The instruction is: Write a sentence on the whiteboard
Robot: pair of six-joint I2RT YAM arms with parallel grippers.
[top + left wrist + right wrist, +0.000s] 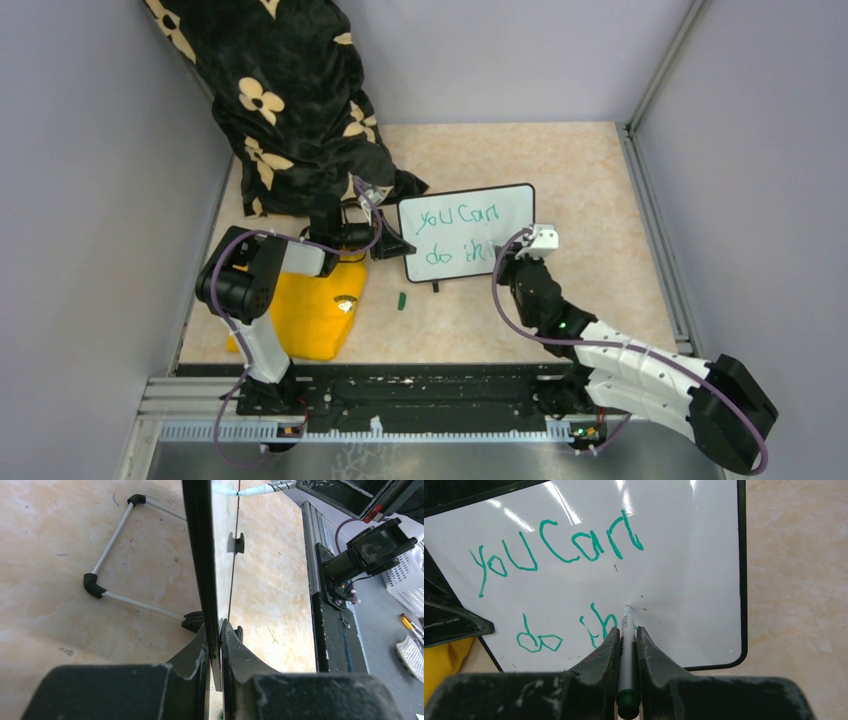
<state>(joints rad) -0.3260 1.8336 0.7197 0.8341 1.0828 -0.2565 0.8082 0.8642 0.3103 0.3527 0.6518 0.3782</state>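
The whiteboard [470,232] stands tilted at mid-table, white with a thin black frame. Green writing [455,220] on it reads "you can" above "do th"; it also shows in the right wrist view [559,550]. My left gripper [392,246] is shut on the board's left edge [200,555], seen edge-on in the left wrist view. My right gripper [515,252] is shut on a green marker [626,650] with its tip on the board just right of "th". The marker tip also shows in the left wrist view [250,490].
A black cloth with cream flowers [290,100] lies at the back left. A yellow cloth [310,315] lies under the left arm. The green marker cap [401,299] lies on the table before the board. The board's wire stand [107,555] rests behind it.
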